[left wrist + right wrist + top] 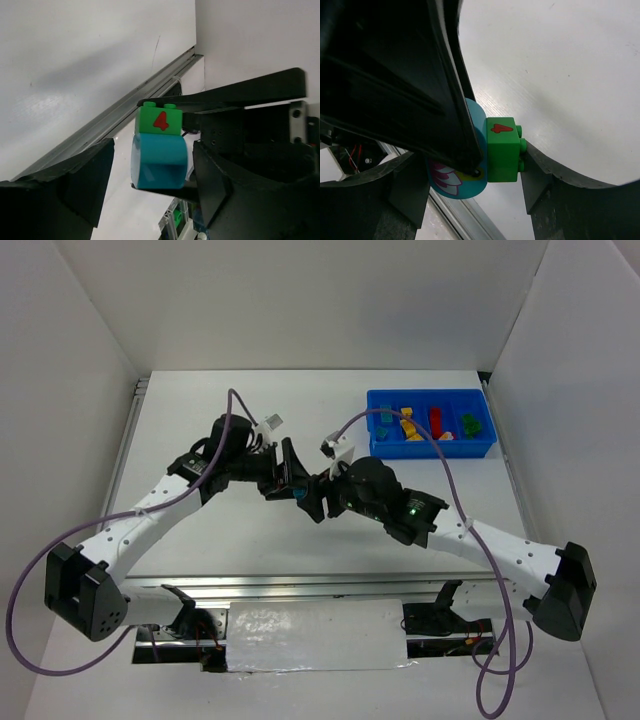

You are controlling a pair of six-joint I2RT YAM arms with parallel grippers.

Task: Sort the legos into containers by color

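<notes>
From the top external view, both arms are seen reaching to the middle of the table (200,420), where the left gripper (285,478) and the right gripper (312,498) are brought together, tips touching or nearly so. What lies between them is too small to be made out here. The blue tray (430,449) is set at the upper right of the frame, well apart from the grippers, with yellow, red and green legos (408,426) lying in separate compartments.

In the left wrist view, a green brick (159,120) marked with a red 4 is seen at the centre of the frame, joined to a rounded cyan brick (159,162) below it. The stack is clamped top and bottom by the right gripper's thin fingers (240,90). The left gripper's own jaws are spread wide on either side, a gap being visible at the left.

In the right wrist view, the two bricks are held at the centre between the right gripper's fingers, the green studs pressed against the right-hand one. Contact at the other appears likely but is partly masked by a left finger (420,75) laid across the cyan brick.
</notes>
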